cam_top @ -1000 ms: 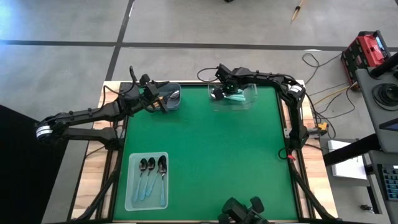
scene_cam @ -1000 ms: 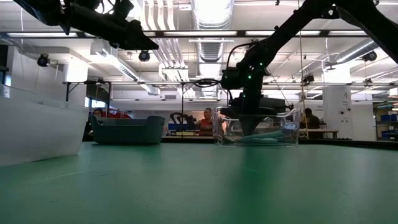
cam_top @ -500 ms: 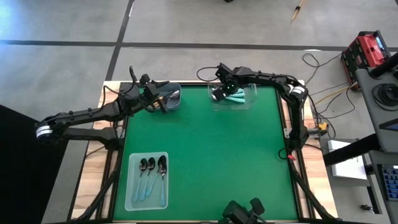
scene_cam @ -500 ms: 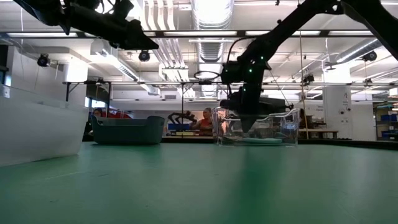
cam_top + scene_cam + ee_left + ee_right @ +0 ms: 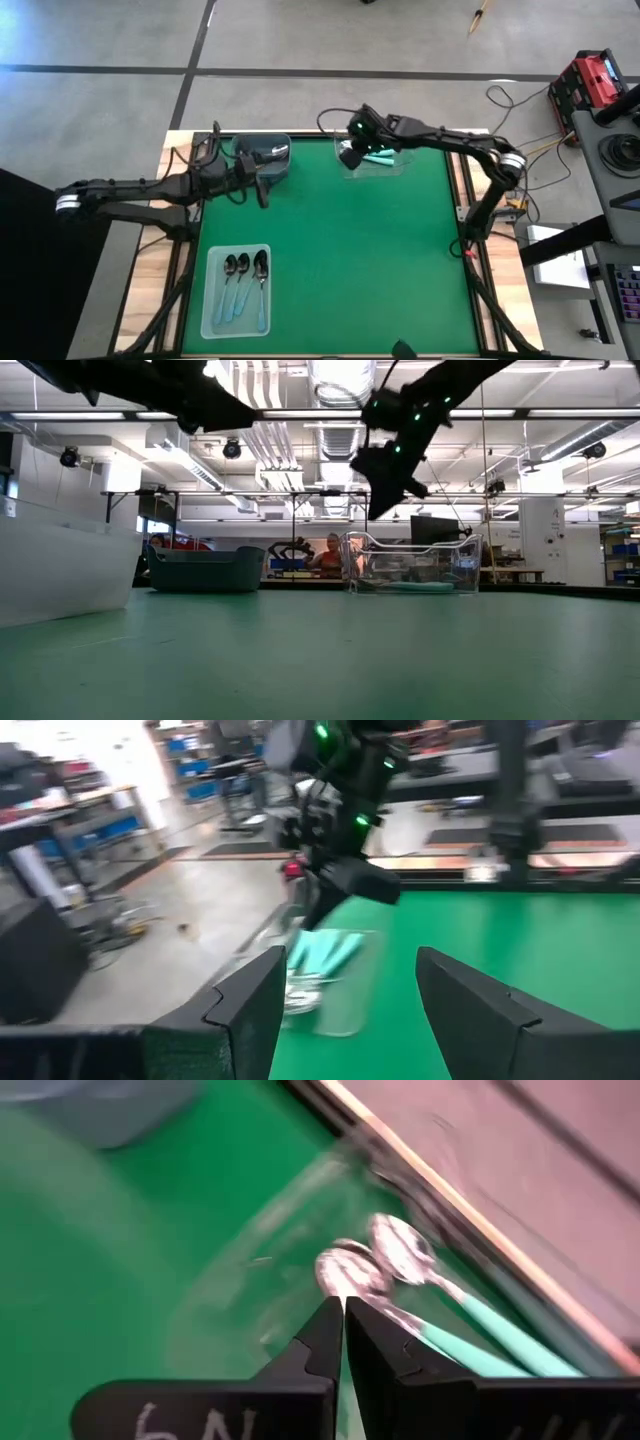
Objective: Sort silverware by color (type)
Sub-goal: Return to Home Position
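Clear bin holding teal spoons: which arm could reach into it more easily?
Right. The right tool hangs just above the clear bin, while the left tool is over by the dark bin, farther away.

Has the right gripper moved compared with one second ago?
Yes. In the low view the right gripper has risen out of the transparent bin and now hangs above its rim.

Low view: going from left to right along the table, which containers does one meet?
In order: white tray → dark grey bin → transparent bin, holding teal-handled spoons. The right gripper hangs above the transparent bin, jaws shut; the left gripper is near the dark grey bin.
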